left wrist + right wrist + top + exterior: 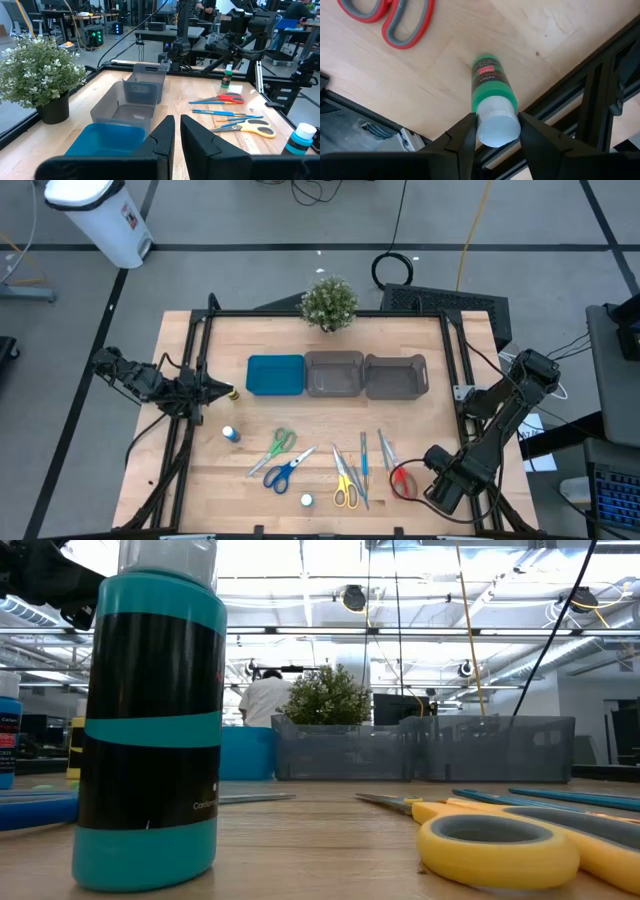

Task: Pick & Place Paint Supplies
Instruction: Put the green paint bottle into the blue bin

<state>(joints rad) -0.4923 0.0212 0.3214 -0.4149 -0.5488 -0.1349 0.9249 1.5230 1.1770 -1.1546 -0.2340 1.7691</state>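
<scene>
While the high view places the right gripper (441, 477) low over the table's near right corner, beside the red-handled scissors (402, 480), it hides what sits between the fingers. The right wrist view supplies that: the fingers (461, 137) flank the white cap of a green bottle (491, 90) standing on the wood, one on each side and touching or nearly touching the cap, so the gripper is closed around it. The bottle has not left the table.

From the left wrist view, the same green bottle (227, 78) is seen far across the table under the right arm. That view also shows the left gripper (177, 137) with its fingers nearly together and nothing between them, hovering by the teal tray (102, 141).

Overhead, the left gripper (218, 391) sits at the left edge, just beside the teal tray (275, 375) and two grey bins (366, 375). Green-handled scissors (281, 442), blue-handled scissors (283, 472), yellow-handled scissors (344, 485) and blue sticks (364, 460) lie on the near half, with a blue bottle (231, 434) and a teal bottle (306, 500).

Only the low view shows the teal bottle (150, 730) close up, upright.
</scene>
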